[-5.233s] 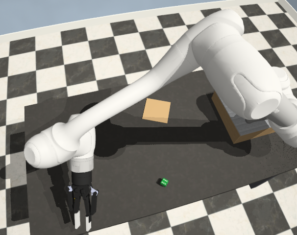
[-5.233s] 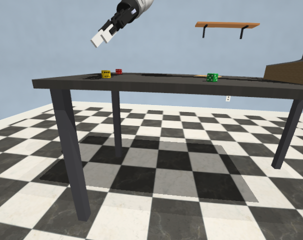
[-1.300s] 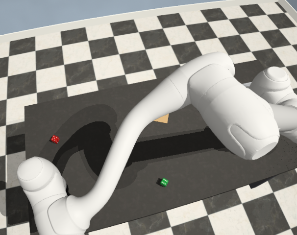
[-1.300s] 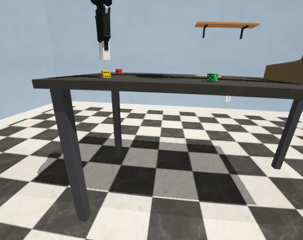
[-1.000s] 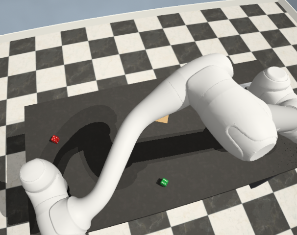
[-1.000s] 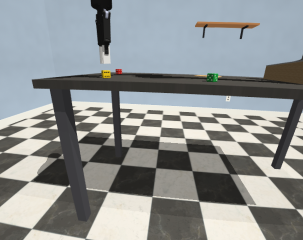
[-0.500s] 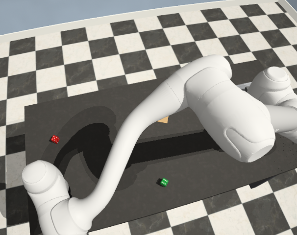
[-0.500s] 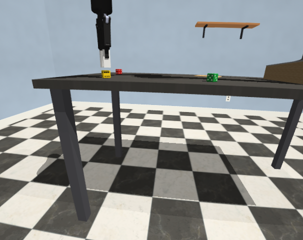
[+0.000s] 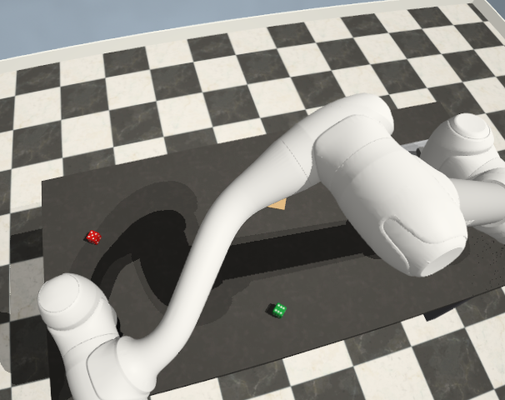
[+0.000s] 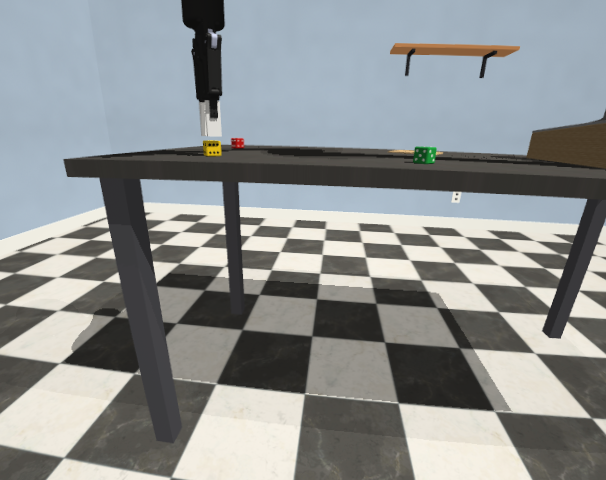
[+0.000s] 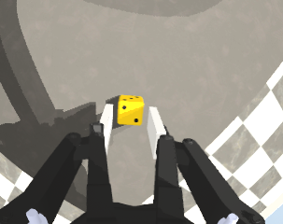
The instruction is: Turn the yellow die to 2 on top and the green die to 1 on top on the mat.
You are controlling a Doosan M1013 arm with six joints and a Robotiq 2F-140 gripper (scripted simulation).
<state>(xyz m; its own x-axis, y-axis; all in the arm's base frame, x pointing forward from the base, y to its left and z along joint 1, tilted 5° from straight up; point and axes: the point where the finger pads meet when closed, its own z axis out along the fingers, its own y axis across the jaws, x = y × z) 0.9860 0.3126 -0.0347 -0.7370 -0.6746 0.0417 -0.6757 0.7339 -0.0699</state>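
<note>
Gripper (image 11: pixel 130 126) hangs partly open, holding nothing, just above the yellow die (image 11: pixel 130 111), a black-pipped cube flat on the table (image 10: pixel 293 167) directly beneath its fingertips. Three dice: yellow, one red die (image 10: pixel 237 143) just behind, one green die (image 10: pixel 425 155) well aside.

arm: white arm (image 9: pixel 227 215) reaches from its base end across the table (image 10: pixel 344 173), bending down at the wrist near the table's corner
wrist: points straight down, black gripper body vertical
gripper: gripper (image 11: pixel 133 126) hangs just above the yellow die (image 11: pixel 130 111), not touching it
fingers: white pads (image 11: pixel 155 126) partly apart, one to each side above the die, nothing between them
height: fingertips (image 10: pixel 210 126) just over the die's top
</note>
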